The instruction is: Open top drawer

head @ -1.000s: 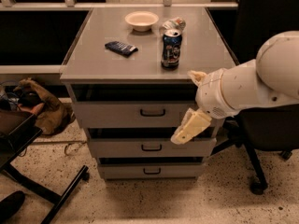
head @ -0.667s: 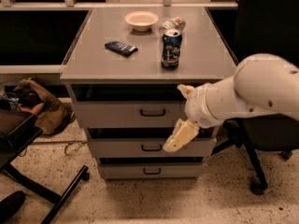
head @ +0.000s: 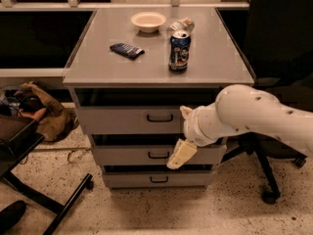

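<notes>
Now the white arm (head: 254,119) reaches in from the right edge of the frame and crosses the right part of the drawer stack. It has moved mainly downward since a second ago, when it hung in front of the stack's right side. The gripper (head: 179,137) sits right of centre in the frame, in front of the seam between the top drawer (head: 122,120) and the middle drawer (head: 127,155). It is lower and a little further left than before.

Its cream fingers (head: 182,153) stand apart. One short tip pokes up over the top drawer's front, and the longer one slants down-left across the middle drawer. They grip nothing.

The top drawer lies just under the grey cabinet top (head: 215,62), centre of the frame, and is the widest of the three fronts. Its small dark bar handle (head: 160,117) is just left of the upper fingertip (near, though whether they touch cannot be told). The front looks no further out than it did in the earlier frames. The bottom drawer (head: 132,180) sits below, narrower.

On the cabinet top nothing has shifted. A pale bowl (head: 148,21) is at the back, with a crumpled wrapper (head: 182,24) to its right. An upright can (head: 179,51) stands in front of that wrapper, and a dark packet (head: 126,50) lies left of the can.

A brown bag (head: 46,114) slumps on the floor at the left. A chair base (head: 266,180) shows at the lower right, partly behind the arm.
</notes>
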`<state>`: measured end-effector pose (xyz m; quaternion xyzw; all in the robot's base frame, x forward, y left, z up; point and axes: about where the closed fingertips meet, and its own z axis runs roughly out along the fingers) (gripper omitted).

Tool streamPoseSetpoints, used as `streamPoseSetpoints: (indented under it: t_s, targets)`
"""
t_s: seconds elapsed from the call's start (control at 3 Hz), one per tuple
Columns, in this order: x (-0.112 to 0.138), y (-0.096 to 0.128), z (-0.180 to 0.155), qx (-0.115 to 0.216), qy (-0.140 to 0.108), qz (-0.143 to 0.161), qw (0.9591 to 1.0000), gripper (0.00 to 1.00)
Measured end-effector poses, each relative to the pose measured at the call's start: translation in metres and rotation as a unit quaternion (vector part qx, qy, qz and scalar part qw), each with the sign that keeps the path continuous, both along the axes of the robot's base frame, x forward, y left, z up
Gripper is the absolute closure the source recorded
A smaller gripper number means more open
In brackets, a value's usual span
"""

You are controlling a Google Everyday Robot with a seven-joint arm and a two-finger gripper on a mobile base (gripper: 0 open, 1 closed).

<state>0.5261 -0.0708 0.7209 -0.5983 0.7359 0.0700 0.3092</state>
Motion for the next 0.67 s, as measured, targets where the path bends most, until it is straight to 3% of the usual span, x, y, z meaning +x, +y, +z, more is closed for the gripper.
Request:
streamPoseSetpoints:
  t_s: [0.67]
  targets:
    - [0.049,-0.009,-0.048,-0.029,-0.034,-0.030,0.9986,0.00]
